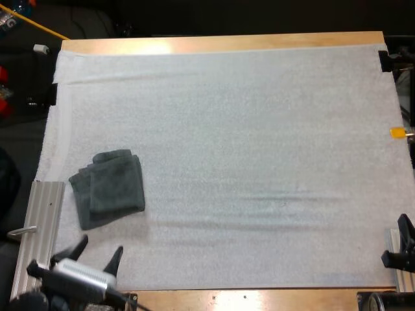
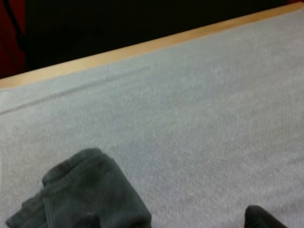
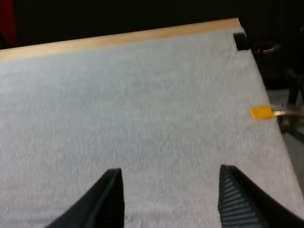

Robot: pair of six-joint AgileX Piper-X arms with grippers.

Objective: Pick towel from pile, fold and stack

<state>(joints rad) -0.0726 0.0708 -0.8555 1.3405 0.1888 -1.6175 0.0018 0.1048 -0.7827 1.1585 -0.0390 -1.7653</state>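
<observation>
Nearest the camera, the left tool (image 1: 100, 247) is held high over the near left edge of the white mat (image 1: 259, 162), with its two black fingers spread wide and closed on nothing. Just beyond it, a dark grey-green folded towel (image 1: 110, 188) is laid flat on the mat, apart from the fingers. Its layered edges are stepped along the left side, and whether one towel or several is folded there cannot be told. Bare mat is seen from the towel across to the right side of the wooden desk (image 1: 227, 43). There the right tool (image 3: 171, 171) is held above the mat, likewise wide and empty.

With the one towel in sight already folded and set down, the step in hand is judged to be the gap between a placement and the next pick. A fresh towel must be located before any grasp is attempted; failing that, the task is judged nearly finished.
</observation>
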